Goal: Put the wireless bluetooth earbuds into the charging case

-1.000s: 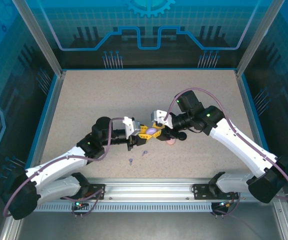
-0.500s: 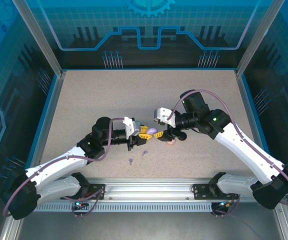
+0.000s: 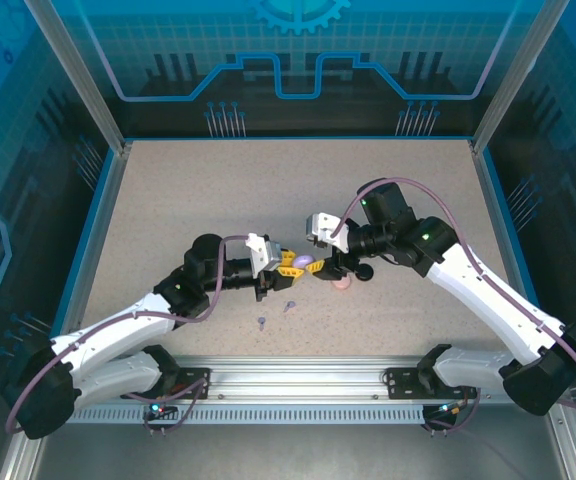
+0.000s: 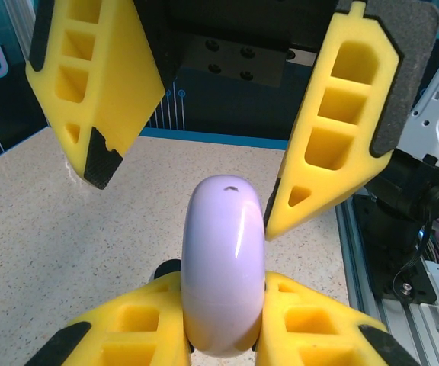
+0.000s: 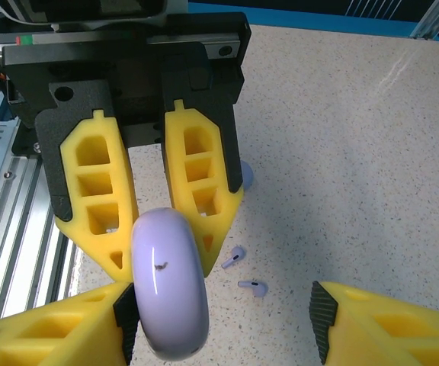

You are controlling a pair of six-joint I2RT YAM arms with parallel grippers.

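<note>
the left tool point(image 4: 223, 288) was clamped tight on the lavender charging case point(image 4: 223, 236), holding it on edge above the worktop point(image 4: 59, 221), probably so the lid could be opened. the right tool point(image 5: 221, 306) stood half open astride the case, gripping nothing. two lavender earbuds point(image 5: 235, 257) lay on the worktop below the case.

The left claw point(image 4: 223, 324) grips the lavender case point(image 4: 223, 259), right claw point(image 4: 193, 191) spread above.

The round case point(image 4: 223, 274) is shiny light purple, and two tiny earbuds point(image 5: 235, 257) are light purple too. The left hand point(image 3: 286, 264) and the right hand point(image 3: 320, 268) have yellow fingers point(image 4: 334, 137) with black pads. The desk point(image 3: 218, 190) is sandy with little dark specks.
</note>
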